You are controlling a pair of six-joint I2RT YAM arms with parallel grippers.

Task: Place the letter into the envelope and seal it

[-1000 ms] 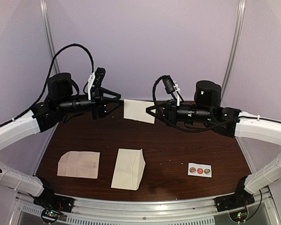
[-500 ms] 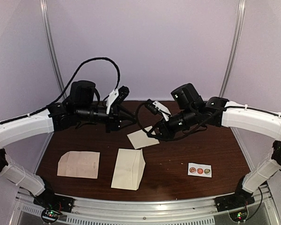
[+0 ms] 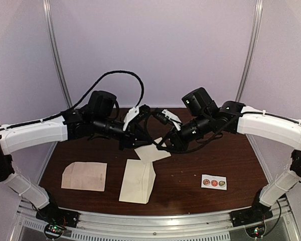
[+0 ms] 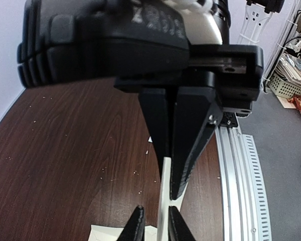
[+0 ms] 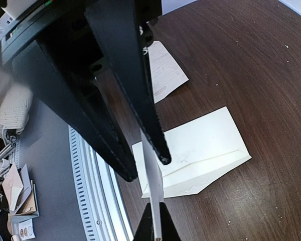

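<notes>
- Watching the top view, I see the letter [image 3: 153, 152] has come down from higher up, where my right claw held it a second ago. It now hangs in the air over the middle.
- Both arms have swung in from the rear and meet nose to nose above the far end of the envelope [image 3: 137, 182].
- My left claw [image 4: 169, 184] is still closing on the sheet, which shows edge-on between its fingers.
- My right claw [image 5: 145, 168] is shut, with the paper pinched between its fingers.
- I read that as a handover from right to left, still under way. Insertion has not begun, and sealing is further off.
- The envelope lies flat near the front edge, touched by neither claw, just below and in front of the hanging letter.
- Count:
  - one letter
  - one envelope
  - one pinkish creased sheet [image 3: 84, 176] to the envelope's left
  - one sticker strip [image 3: 213, 182] on the right, carrying three round stickers
  - two arms
</notes>
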